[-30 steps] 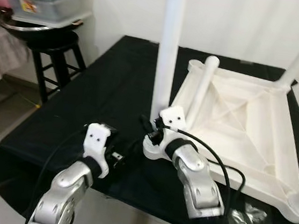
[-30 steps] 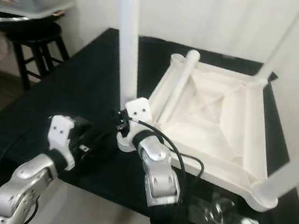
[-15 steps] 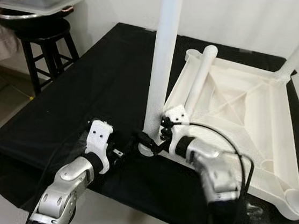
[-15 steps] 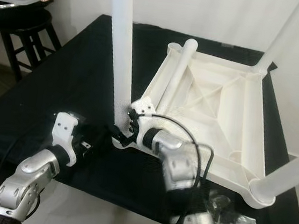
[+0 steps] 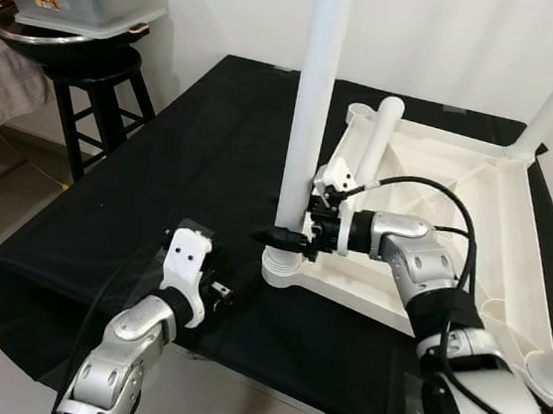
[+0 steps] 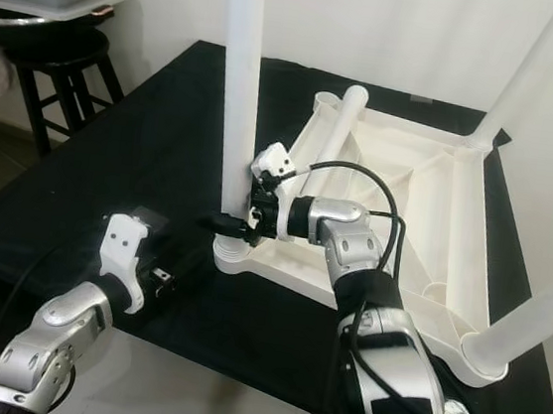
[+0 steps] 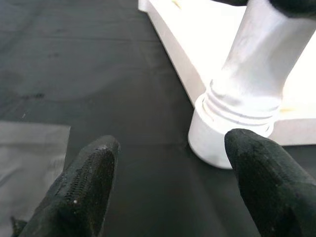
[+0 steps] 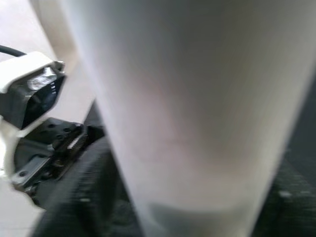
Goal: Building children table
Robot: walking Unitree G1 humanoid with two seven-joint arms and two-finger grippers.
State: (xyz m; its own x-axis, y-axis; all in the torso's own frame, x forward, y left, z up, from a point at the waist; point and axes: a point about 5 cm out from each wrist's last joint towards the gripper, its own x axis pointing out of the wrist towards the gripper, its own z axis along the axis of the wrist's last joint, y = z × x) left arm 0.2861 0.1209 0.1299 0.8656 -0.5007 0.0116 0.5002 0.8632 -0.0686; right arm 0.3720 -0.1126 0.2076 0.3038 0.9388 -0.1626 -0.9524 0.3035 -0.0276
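The upright leg (image 5: pixel 305 130) is seated in the corner socket of the inverted tabletop (image 5: pixel 454 227) on the counter (image 5: pixel 159 184). It appears gripped low by the right end effector (image 5: pixel 288 238); the left end effector (image 7: pixel 168 182) is held open beside the socket. Tightening is likely required next.

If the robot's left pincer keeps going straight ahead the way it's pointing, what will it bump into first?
Probably the round white socket at the table's corner, where the upright white leg screws in. The left pincer is open and aimed at it over the black cloth, with nothing between them.
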